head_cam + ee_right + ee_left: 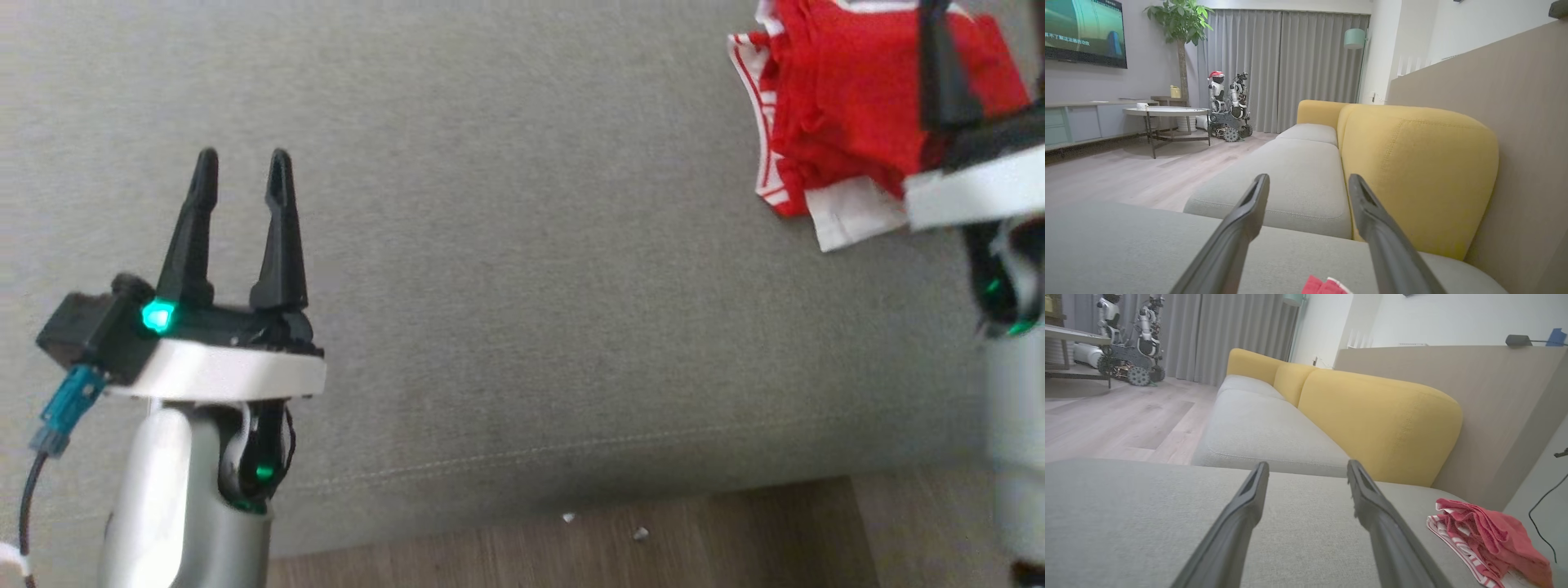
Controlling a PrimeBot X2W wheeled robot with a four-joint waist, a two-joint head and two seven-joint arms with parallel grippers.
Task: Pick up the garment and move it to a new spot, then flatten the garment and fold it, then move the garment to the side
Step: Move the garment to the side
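The red garment (841, 90) lies in a crumpled heap on the grey sofa seat (522, 245), up in the top right corner of the head view. It has white stripes along one edge, and a white bit sticks out at the bottom of the heap.

The right gripper (1308, 179) is right by it. In its own wrist view the two dark fingers stand wide apart with nothing between them. A little scrap of red cloth peeps in at the bottom edge, down on the seat. In the head view one of its fingers is in front of the red heap. I cannot tell if it touches the cloth.

The left gripper (243, 159) is at the lower left of the head view, well apart from the garment. Its fingers are wide open too, and they hold nothing. Just bare grey seat is behind them. In the left wrist view the garment sits at the lower right, off to the side of the fingers.

A strip of wooden floor (653, 539) runs along the bottom of the head view. Big yellow back cushions (1372, 416) stand behind the seat. Far off across the room, by the grey curtains (1274, 65), another robot (1229, 106) is parked beside a round table (1163, 111).
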